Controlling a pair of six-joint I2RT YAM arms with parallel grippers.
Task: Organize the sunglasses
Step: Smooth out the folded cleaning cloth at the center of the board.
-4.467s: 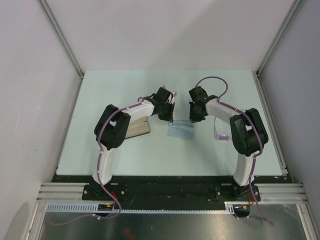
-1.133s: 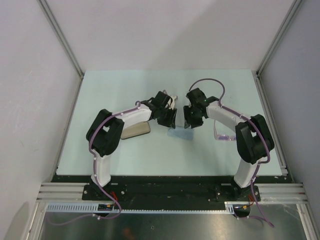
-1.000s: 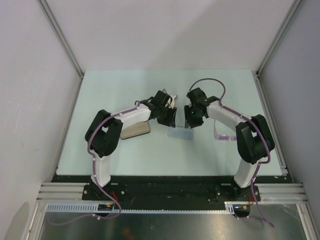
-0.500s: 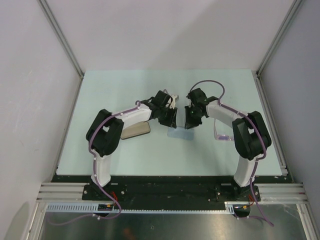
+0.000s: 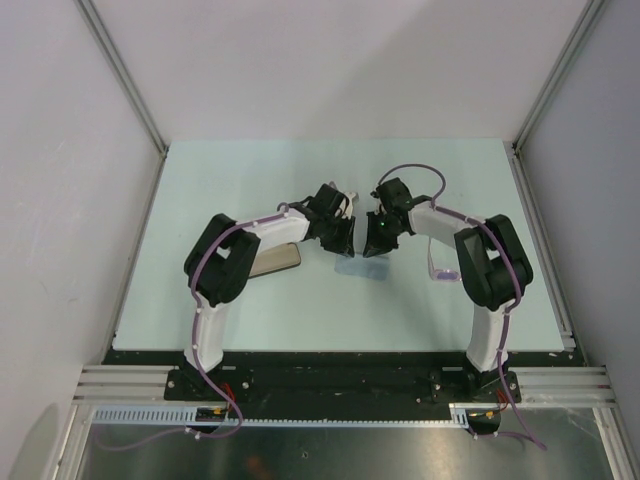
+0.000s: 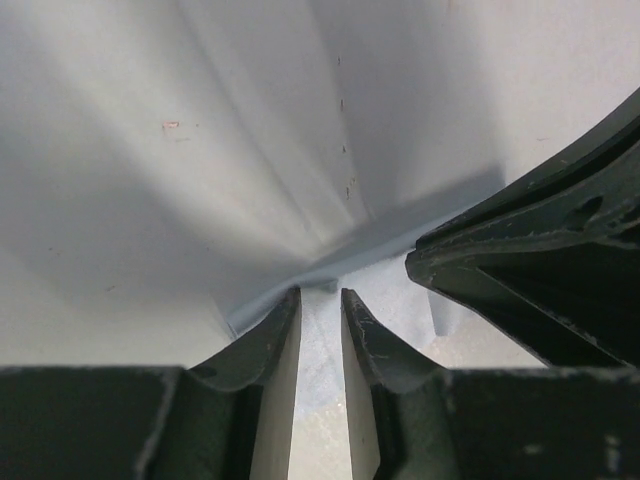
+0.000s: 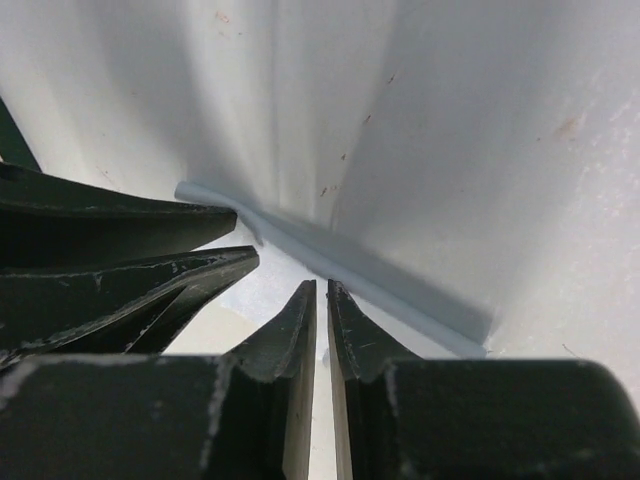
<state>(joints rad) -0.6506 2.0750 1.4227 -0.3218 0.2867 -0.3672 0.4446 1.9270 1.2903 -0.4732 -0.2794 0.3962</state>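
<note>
The sunglasses (image 5: 444,272), thin pink-purple frame, lie on the table right of centre, beside the right arm's elbow, untouched. They do not show in either wrist view. My left gripper (image 5: 345,240) and right gripper (image 5: 372,243) are tip to tip at the table's middle, both over the pale blue cloth (image 5: 361,265). In the left wrist view my left gripper (image 6: 320,300) is shut on a raised part of the cloth (image 6: 385,283). In the right wrist view my right gripper (image 7: 322,292) is shut on the cloth (image 7: 400,290) beside a folded edge.
The tan oblong case (image 5: 273,260) lies left of centre under the left forearm. The other gripper's dark fingers crowd each wrist view, at the right of the left wrist view (image 6: 540,260) and the left of the right wrist view (image 7: 130,250). Grey walls stand on three sides.
Since 4.5 s ago the flat cloth has been gathered under the grippers. Over the last second both grippers have drawn closer together. Sunglasses and case have not moved.
</note>
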